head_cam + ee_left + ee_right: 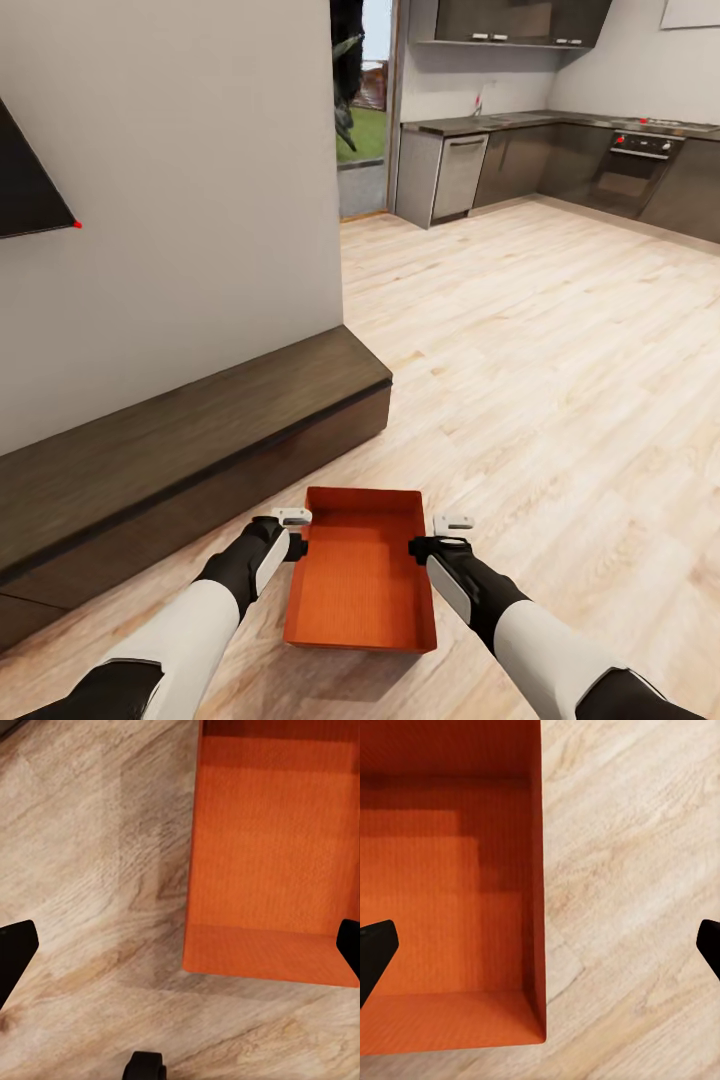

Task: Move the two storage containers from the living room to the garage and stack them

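- While both arms are stretched forward in the head view, the left hand [296, 532] is seen against the left long wall of an orange-red storage container [362, 568], and the right hand [438, 535] against its right long wall.
- Neither hand is clamped on a wall; in each wrist view the dark fingertips [15, 949] [375, 949] are spread wide, with the container's wall lying between them.
- The container [274, 862] [446, 885] is seen open-topped and empty, level between the two hands over the light wood plank floor [540, 350].
- Just beside the left arm, a long dark low cabinet [180, 440] is set along a pale wall.
- Well beyond, kitchen worktops [560, 120] with an oven [635, 165] and a doorway onto greenery [360, 110] are visible.
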`<state>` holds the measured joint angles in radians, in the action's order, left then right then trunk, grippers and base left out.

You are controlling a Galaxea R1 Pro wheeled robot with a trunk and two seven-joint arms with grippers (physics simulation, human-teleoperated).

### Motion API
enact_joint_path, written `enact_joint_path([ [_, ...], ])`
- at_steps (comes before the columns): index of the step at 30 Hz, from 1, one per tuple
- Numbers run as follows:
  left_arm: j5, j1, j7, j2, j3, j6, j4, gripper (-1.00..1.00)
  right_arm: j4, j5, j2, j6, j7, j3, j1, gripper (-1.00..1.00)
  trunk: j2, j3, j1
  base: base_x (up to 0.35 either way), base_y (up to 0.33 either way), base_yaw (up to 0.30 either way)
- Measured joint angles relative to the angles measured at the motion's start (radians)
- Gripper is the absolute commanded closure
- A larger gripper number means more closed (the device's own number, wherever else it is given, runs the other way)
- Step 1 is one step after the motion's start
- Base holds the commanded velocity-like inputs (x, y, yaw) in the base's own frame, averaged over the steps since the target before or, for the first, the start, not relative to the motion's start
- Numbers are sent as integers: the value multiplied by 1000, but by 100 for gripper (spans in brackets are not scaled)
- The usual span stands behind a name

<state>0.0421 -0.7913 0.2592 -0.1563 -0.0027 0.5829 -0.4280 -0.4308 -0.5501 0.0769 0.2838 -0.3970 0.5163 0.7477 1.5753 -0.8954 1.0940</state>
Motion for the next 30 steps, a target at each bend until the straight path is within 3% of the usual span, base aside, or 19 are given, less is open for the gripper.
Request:
enact_joint_path([
  [30,-6,0,8,-1,-3,0,-30,-100,17,0,1,0,-5,3,0,-100,210,-94,115,0,0,0],
])
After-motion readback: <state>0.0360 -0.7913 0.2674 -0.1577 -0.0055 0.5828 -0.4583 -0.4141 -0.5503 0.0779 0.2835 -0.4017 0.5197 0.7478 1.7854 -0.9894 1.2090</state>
